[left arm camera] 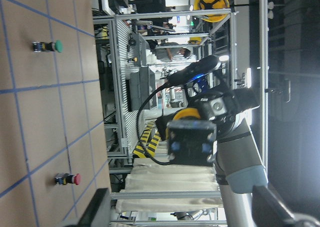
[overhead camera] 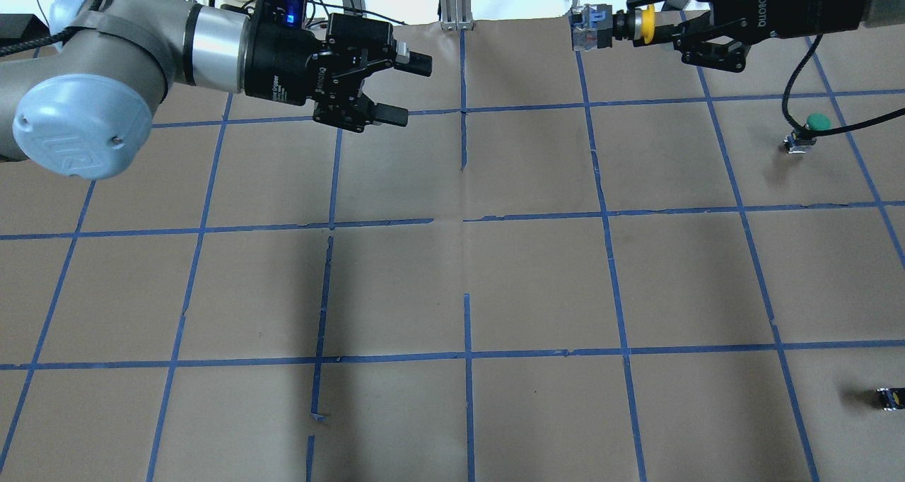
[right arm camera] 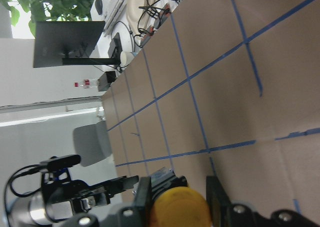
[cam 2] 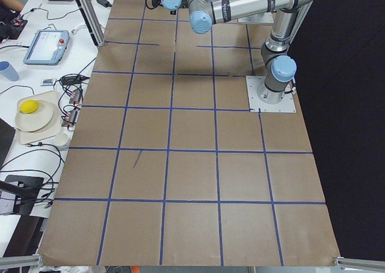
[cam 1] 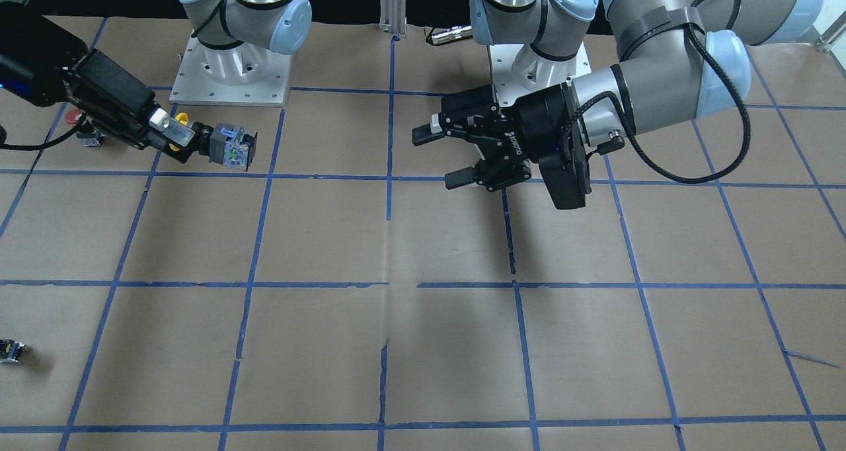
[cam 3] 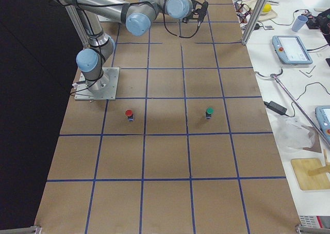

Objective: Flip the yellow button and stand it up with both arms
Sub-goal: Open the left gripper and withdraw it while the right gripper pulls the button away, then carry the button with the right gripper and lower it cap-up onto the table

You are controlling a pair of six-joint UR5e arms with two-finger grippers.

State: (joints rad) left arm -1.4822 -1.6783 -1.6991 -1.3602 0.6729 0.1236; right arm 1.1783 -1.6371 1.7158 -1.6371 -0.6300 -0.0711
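Observation:
My right gripper is shut on the yellow button at its yellow cap and holds it sideways in the air, with the blocky body pointing toward the left arm. In the front view the gripper holds the button above the table. In the right wrist view the cap sits between the fingers. My left gripper is open and empty, level with the button and well apart from it; it also shows in the front view. The left wrist view shows the button straight ahead.
A green-capped button stands on the brown paper table near the right arm's cable. A red-capped button stands behind the right arm. The red-capped button's body shows at the top view's right edge. Blue tape lines grid the table.

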